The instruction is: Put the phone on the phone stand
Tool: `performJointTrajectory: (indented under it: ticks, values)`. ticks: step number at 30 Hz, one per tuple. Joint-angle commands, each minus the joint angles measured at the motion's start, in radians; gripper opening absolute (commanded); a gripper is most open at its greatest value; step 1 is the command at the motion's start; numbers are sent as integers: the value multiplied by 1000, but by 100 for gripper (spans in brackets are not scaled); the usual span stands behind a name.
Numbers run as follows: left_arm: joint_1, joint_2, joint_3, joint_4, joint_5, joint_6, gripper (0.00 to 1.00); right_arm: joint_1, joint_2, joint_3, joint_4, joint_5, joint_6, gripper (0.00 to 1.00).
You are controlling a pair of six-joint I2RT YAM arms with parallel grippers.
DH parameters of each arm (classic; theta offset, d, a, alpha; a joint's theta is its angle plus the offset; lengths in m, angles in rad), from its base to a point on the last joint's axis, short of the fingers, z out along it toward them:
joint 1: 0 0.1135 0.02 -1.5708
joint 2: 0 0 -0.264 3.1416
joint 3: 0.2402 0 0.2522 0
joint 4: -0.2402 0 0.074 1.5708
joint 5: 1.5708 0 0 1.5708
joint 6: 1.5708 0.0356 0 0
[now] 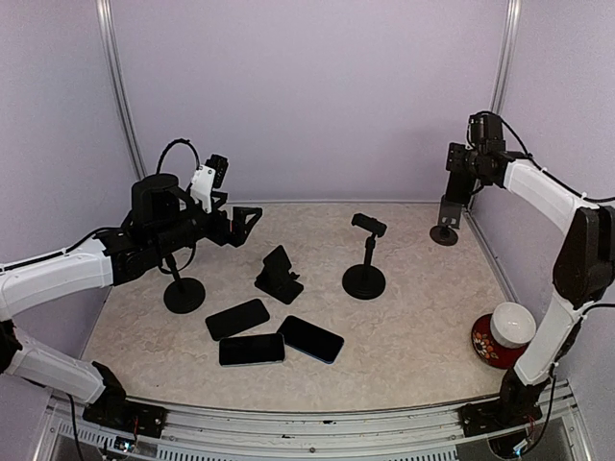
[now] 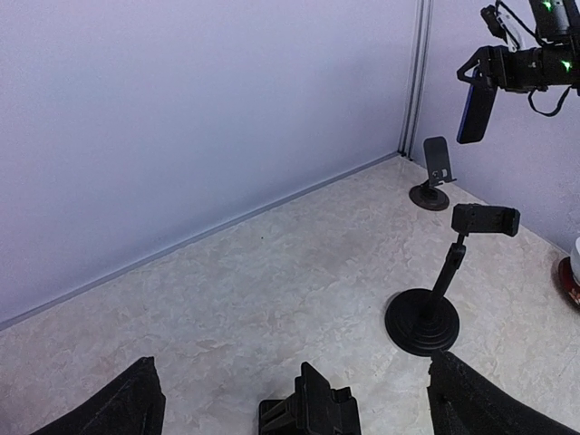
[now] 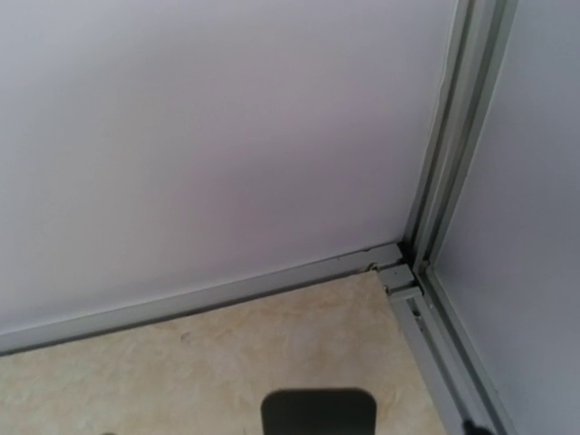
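right gripper clamped on phone, phone up in air over stand at back right corner of counter, left gripper wide open, empty, three spare phones flat near front

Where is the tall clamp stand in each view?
Top external: clamp stand just right of centre.
Left wrist: lower right, whole stand visible.
Right wrist: not in view.
Shared landmark: back right corner post.
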Motion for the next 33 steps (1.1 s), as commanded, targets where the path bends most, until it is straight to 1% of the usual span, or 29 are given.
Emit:
performJointTrajectory:
  ticks: [1, 8, 14, 33]
  values:
    - [7, -14, 9, 28, 9, -9, 99, -29, 60, 98, 15, -11, -6, 40]
    - [14, -32, 5, 28, 2, -7, 99, -47, 159, 183, 6, -10, -10, 40]
    - [16, -30, 7, 28, 10, -9, 99, -60, 217, 222, 3, -27, -7, 41]
    - [36, -17, 7, 33, 22, -18, 99, -93, 346, 233, 34, -55, 0, 42]
